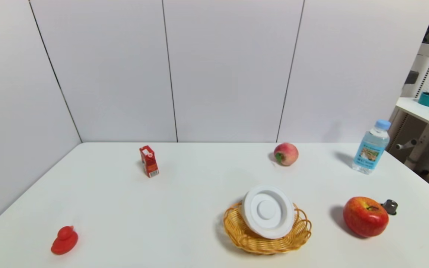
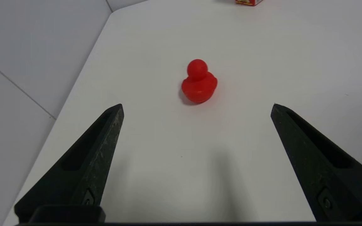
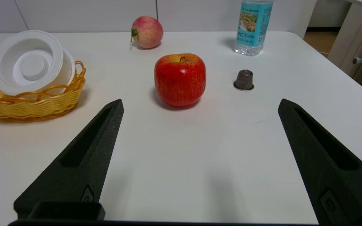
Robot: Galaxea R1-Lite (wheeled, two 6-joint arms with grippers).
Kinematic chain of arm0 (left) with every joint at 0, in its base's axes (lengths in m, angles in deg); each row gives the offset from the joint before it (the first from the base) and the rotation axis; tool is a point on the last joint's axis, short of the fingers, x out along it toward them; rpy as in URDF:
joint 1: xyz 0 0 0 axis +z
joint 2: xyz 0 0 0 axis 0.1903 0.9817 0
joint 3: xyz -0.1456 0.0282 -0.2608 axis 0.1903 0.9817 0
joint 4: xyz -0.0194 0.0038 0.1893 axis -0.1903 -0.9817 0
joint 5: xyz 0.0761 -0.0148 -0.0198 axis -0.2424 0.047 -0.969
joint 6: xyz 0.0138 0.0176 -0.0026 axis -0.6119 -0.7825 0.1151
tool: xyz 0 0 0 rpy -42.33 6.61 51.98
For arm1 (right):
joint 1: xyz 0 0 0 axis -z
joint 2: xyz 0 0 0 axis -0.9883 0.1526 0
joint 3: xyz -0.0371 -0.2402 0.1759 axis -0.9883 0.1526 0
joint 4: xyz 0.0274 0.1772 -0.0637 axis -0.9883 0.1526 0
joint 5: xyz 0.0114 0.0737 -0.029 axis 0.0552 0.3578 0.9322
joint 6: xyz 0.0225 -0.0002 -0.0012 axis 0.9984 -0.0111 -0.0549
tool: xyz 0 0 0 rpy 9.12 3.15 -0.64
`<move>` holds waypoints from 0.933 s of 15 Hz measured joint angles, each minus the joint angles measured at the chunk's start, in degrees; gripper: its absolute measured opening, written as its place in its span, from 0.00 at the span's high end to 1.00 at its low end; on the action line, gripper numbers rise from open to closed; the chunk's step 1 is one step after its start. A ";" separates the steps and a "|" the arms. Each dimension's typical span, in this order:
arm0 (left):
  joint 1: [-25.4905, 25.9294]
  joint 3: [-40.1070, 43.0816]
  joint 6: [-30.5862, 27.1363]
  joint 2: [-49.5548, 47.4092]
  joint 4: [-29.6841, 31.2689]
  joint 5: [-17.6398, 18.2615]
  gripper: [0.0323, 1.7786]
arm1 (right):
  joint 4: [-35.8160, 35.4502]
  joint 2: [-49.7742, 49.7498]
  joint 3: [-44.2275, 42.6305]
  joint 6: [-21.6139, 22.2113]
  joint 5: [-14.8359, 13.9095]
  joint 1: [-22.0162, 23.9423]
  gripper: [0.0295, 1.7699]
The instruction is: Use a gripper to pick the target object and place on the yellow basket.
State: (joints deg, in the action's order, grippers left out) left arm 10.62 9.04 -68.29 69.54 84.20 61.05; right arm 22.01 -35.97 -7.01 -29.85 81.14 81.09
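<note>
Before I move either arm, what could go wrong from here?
The white dish sits tilted in the basket, its edge over the rim, so a nudge might tip it out. The right gripper hangs open on the apple's side of the table; sweeping toward the basket could knock the apple, which might roll into the capsule. The left gripper, open near the red duck, could bump it if lowered carelessly.

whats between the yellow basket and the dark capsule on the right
The large red apple lies between the yellow wicker basket and the dark capsule, as the head view shows.
</note>
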 joint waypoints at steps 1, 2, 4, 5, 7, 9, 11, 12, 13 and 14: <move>-0.16 0.06 0.41 -2.08 -0.68 1.68 0.05 | -0.02 0.00 0.00 0.00 0.04 0.00 0.04; -0.20 0.35 1.22 -3.58 -0.94 3.44 0.05 | 0.00 0.00 0.00 -0.02 0.04 0.00 0.04; -0.24 1.19 2.93 -6.25 -1.05 4.32 0.05 | 0.02 0.00 0.00 0.00 0.04 -0.02 0.04; -0.27 1.35 3.89 -7.27 -0.99 3.96 0.05 | 0.02 0.00 0.00 -0.02 0.04 -0.02 0.04; -0.24 1.71 7.67 -8.53 -0.50 3.47 0.05 | 0.02 0.00 0.00 0.00 0.04 -0.02 0.04; -0.27 1.94 9.57 -9.06 0.28 3.33 0.05 | 0.00 0.00 0.00 0.00 0.06 -0.02 0.04; -0.24 2.15 9.92 -9.19 0.50 3.17 0.05 | 0.02 0.00 0.00 -0.02 0.02 -0.02 0.04; -0.27 2.15 10.19 -9.24 0.50 3.06 0.05 | 0.02 0.00 0.00 0.00 0.04 -0.02 0.04; -0.27 2.15 10.34 -9.28 0.50 3.02 0.05 | 0.02 0.00 0.00 -0.02 0.04 -0.02 0.04; -0.27 2.15 10.36 -9.28 0.50 2.94 0.05 | 0.02 0.00 0.00 -0.05 0.02 -0.02 0.04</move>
State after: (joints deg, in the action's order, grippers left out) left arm 10.35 11.18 -57.92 60.26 84.70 63.99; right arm 22.03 -35.97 -7.01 -29.90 81.17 81.06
